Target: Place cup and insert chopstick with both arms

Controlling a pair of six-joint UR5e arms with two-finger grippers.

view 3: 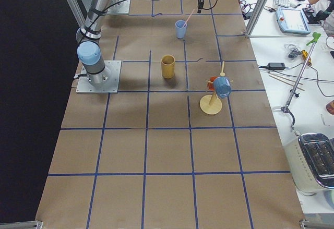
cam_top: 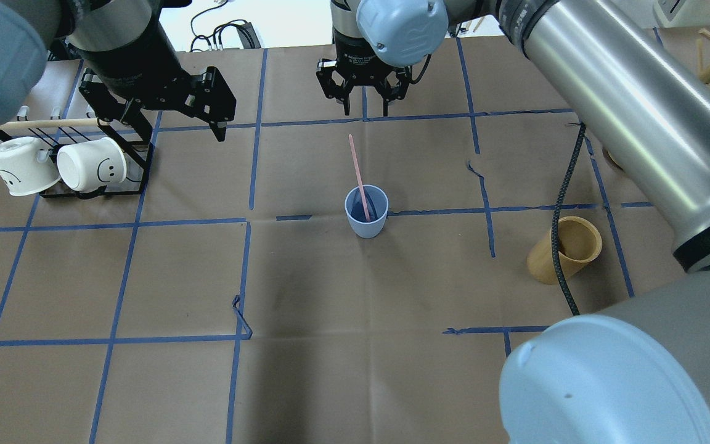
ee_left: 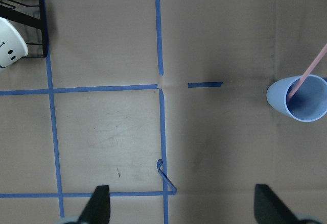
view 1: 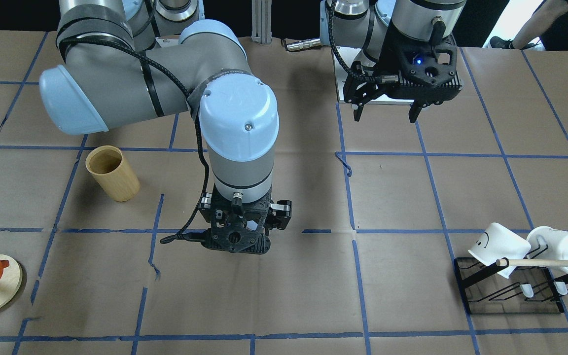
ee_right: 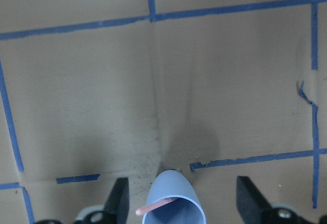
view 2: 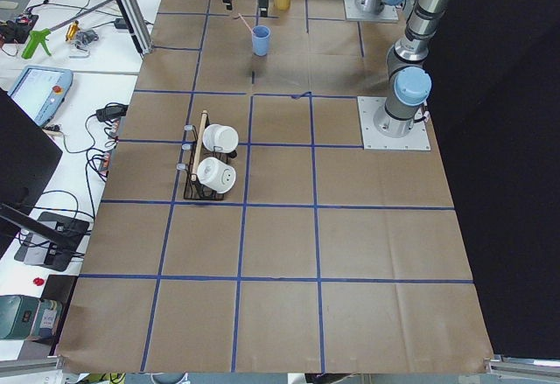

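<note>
A robotics lab: paper-covered table [cam_top: 342, 370] gridded in blue tape [cam_top: 114, 340], teach pendant [view 2: 39, 93] (and cables [cam_top: 232, 34]) alongside

No words, brands or numbers can be read anywhere. A black smiley face is drawn on one white cup [cam_top: 92, 168] and on its neighbour [cam_top: 22, 166], both on the black wire rack [view 1: 511, 310].

Cup [cam_top: 366, 221] is showing pale blue; the chopstick [cam_top: 356, 163] in it is showing pink. Table [cam_top: 330, 382] is wearing brown paper crossed by a blue tape grid. Tumbler [cam_top: 567, 250] is showing tan wood. Mugs [cam_top: 87, 166] are showing white with black smiley faces, on a black rack [view 1: 511, 309]. Arm caps [cam_top: 401, 24] are showing light blue over grey.
</note>
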